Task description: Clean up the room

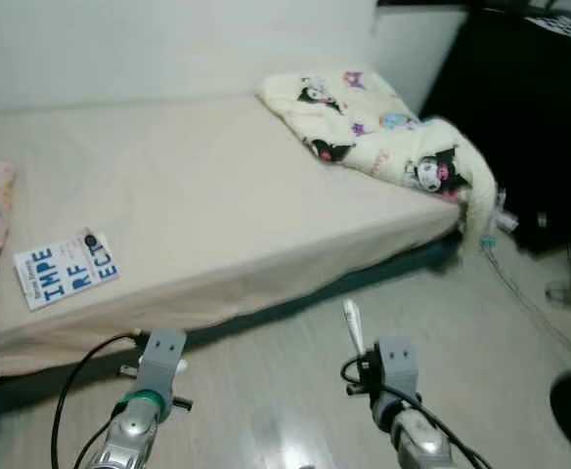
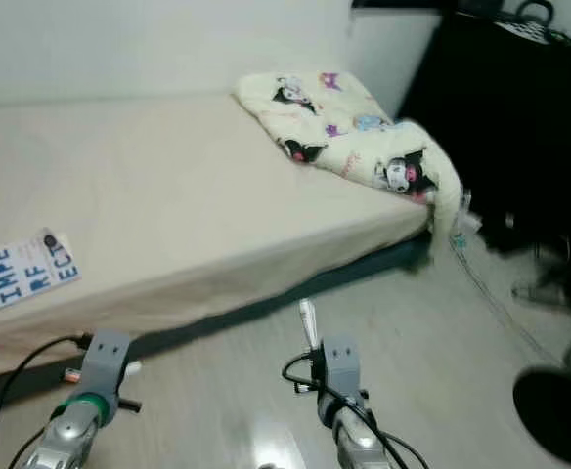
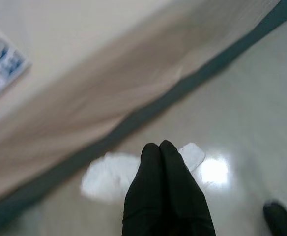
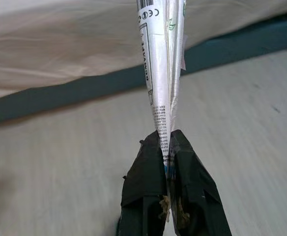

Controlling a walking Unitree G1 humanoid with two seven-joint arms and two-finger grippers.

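On bed point(image 1: 217, 215): booklet point(image 1: 66, 268), perhaps paper.

Cream bed sheet point(image 1: 197, 195), pale-yellow cartoon-print blanket point(image 1: 373, 122), white blue-lettered card point(image 1: 67, 270), white printed wrapper point(image 4: 162, 64)

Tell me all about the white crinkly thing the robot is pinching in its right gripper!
The wrapper is a flattened, shiny white packet, like plastic film, with tiny black print, a barcode and a bit of green near its far end. It sticks straight out from the right gripper, whose black fingers are shut on its lower end. Nothing else touches it; beyond it lie the pale floor and bed edge.
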